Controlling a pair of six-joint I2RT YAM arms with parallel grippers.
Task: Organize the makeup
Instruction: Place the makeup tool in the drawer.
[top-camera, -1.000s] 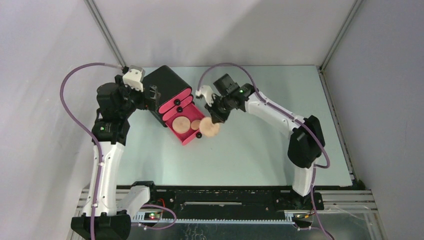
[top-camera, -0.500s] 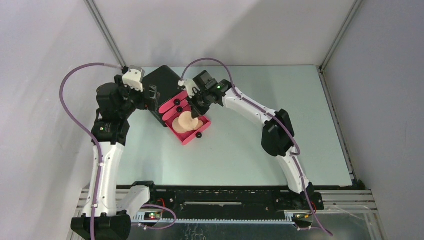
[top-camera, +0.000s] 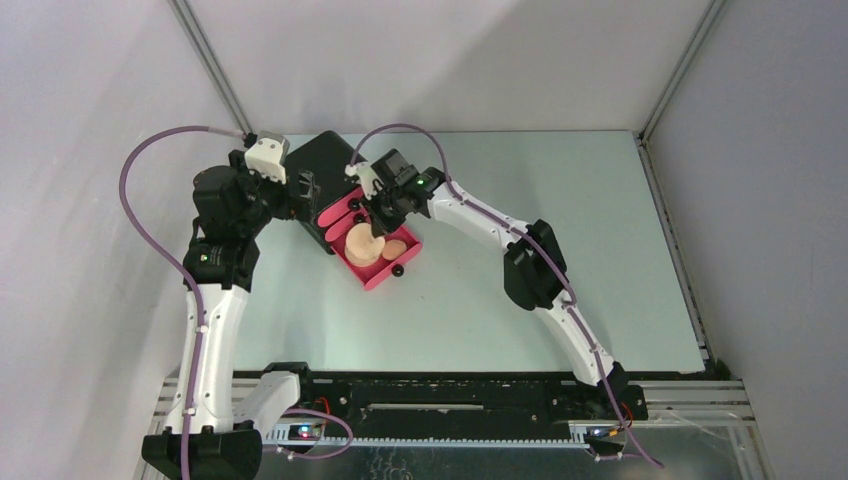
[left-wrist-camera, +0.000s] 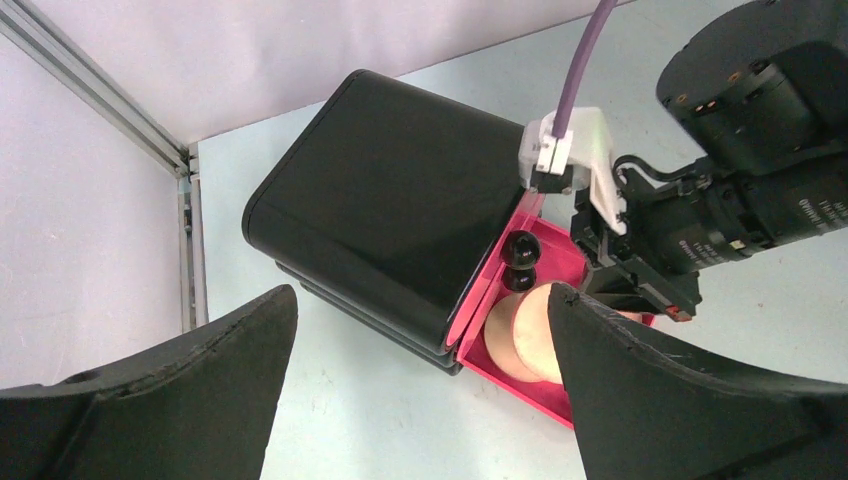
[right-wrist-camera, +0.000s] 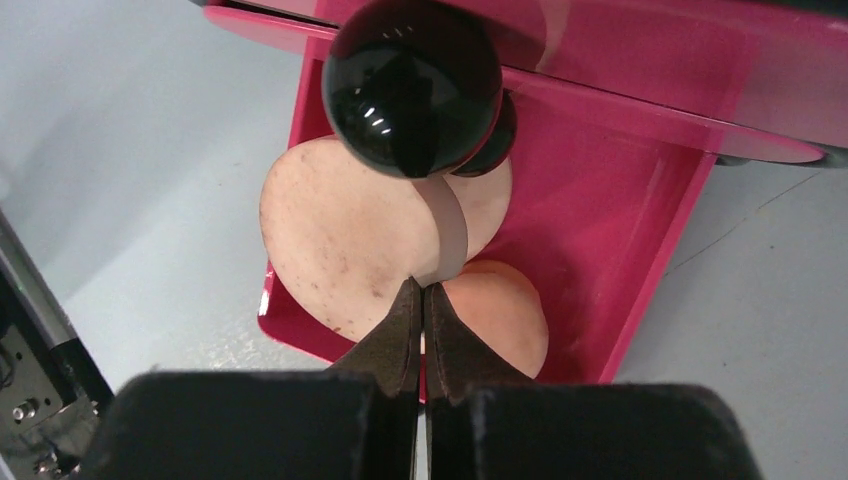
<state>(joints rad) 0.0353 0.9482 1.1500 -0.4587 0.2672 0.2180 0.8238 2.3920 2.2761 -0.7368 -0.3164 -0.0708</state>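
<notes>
Fingers (right-wrist-camera: 395, 335) of your right gripper (right-wrist-camera: 422, 300) were pinched narrow on the grey band (right-wrist-camera: 450, 235) of a tan disc (right-wrist-camera: 340, 240). Disc was over the left part of the open bottom pink drawer (right-wrist-camera: 640, 200), overlapping its left rim; resting or lifted, could not tell. One peach round (right-wrist-camera: 500, 320) lay in the drawer, just right of the disc. Your left gripper (left-wrist-camera: 422, 295) stood spread wide beside the black box (left-wrist-camera: 390, 200) on the table (top-camera: 560, 200), nothing held; contact with box unclear.

Tan disc (right-wrist-camera: 340, 240) tilted over peach round (right-wrist-camera: 500, 320); both in pink drawer (right-wrist-camera: 640, 190).
</notes>
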